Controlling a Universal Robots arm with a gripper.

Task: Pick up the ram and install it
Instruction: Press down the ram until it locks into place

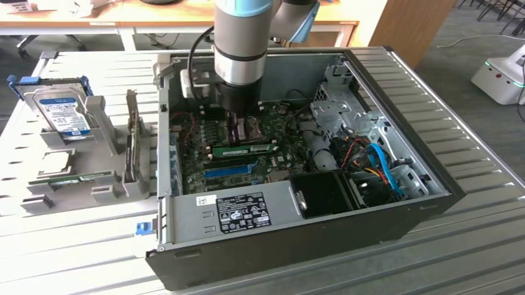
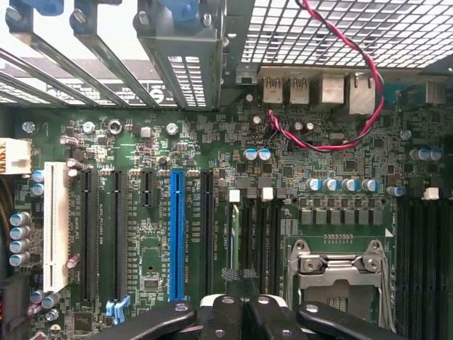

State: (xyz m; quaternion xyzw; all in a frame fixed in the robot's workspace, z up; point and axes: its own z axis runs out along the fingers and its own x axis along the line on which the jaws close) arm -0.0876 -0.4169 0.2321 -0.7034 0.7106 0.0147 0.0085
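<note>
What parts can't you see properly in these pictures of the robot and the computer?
- The gripper's tips: hidden behind the arm in the exterior view but plain to see in the wrist view.
- The ram: its label is too small to read in the exterior view.
- The hard drive: its lower part is hidden by its grey holder.

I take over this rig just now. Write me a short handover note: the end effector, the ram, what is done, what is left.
End effector: shut, low over the motherboard inside the open PC case.
Ram: on the motherboard at the memory slots, standing on edge, just below the end effector. Whether it is gripped is unclear.
Done: the ram is picked up and brought to the slots.
Left: installation is not confirmed; I cannot tell if the ram is fully seated.
</note>
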